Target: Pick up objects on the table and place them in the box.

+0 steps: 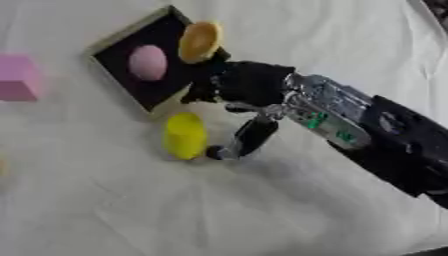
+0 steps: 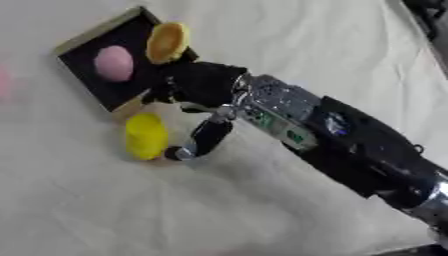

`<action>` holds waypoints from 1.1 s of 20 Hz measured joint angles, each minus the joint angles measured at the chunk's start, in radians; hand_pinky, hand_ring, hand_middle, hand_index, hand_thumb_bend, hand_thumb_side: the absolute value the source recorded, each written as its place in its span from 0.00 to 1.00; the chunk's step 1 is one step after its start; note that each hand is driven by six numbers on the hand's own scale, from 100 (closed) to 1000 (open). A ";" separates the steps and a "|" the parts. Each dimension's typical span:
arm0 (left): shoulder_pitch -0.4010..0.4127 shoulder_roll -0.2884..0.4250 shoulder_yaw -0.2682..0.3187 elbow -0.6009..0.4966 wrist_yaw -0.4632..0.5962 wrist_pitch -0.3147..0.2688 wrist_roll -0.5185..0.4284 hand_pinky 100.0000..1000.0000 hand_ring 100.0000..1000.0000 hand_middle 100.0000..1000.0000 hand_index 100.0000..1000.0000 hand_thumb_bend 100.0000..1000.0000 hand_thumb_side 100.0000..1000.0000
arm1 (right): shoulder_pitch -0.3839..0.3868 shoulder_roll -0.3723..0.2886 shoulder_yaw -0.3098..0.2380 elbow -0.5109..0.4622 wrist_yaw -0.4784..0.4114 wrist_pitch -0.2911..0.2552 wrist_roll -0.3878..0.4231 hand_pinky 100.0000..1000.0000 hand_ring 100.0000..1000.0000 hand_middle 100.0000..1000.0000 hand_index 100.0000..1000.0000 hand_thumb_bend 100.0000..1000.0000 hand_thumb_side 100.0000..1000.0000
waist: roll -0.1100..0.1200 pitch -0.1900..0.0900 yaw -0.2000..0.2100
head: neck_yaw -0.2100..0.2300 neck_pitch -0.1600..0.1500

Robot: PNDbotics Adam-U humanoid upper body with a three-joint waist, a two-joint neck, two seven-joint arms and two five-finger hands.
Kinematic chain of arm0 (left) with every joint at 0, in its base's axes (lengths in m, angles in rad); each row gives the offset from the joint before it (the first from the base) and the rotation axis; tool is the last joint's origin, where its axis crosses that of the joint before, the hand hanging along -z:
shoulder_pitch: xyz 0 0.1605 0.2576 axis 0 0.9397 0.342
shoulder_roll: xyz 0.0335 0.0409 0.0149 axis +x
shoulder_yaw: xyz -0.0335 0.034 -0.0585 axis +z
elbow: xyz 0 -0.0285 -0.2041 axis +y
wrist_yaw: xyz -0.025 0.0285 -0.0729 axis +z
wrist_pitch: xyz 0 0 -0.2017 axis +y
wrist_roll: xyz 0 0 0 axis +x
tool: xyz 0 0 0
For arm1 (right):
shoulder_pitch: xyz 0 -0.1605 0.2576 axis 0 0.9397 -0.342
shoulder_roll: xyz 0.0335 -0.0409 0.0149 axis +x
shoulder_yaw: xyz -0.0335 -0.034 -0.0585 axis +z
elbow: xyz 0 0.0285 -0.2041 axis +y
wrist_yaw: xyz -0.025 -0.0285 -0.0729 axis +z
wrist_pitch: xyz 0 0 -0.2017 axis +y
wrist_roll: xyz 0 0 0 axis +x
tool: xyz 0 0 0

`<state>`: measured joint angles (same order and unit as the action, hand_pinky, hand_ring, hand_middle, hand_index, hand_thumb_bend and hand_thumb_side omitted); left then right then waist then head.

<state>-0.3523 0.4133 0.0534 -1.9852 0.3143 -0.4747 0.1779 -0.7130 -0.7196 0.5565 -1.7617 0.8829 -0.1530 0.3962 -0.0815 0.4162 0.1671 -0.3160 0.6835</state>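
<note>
White cloth (image 1: 289, 40); fingers (image 1: 203, 84) partly hide box (image 1: 131, 37).

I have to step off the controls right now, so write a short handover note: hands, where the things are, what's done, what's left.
Right hand: beside the yellow cylinder, fingers off the orange round object, which is at the box's rim, already released.
Left hand: not in view.
Done: pink ball lies inside the box.
Left: the yellow cylinder lying on the cloth just below the box by the hand's thumb, and the pink block at the left edge.
</note>
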 measured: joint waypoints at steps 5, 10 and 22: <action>0.000 0.000 0.000 0.000 0.002 0.000 0.000 0.66 0.69 0.55 0.77 0.00 0.55 | -0.001 0.018 0.012 0.026 0.025 -0.009 0.002 0.90 0.94 0.82 0.94 0.35 0.59 | 0.001 0.000 -0.001 | 0.001 -0.007; 0.000 -0.001 0.000 0.000 0.002 0.000 0.000 0.66 0.69 0.55 0.76 0.00 0.55 | -0.009 0.040 0.020 0.056 0.034 -0.017 0.010 0.90 0.94 0.81 0.93 0.32 0.57 | 0.002 0.000 0.000 | 0.001 -0.007; 0.000 -0.008 0.000 0.000 0.003 0.000 0.000 0.66 0.69 0.55 0.76 0.00 0.55 | -0.017 0.064 0.029 0.097 0.033 -0.032 0.017 0.89 0.91 0.77 0.91 0.25 0.56 | 0.002 0.000 0.001 | 0.001 -0.007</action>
<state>-0.3523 0.4051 0.0532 -1.9852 0.3174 -0.4742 0.1775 -0.7298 -0.6559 0.5856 -1.6645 0.9159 -0.1845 0.4135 -0.0794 0.4162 0.1685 -0.3153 0.6761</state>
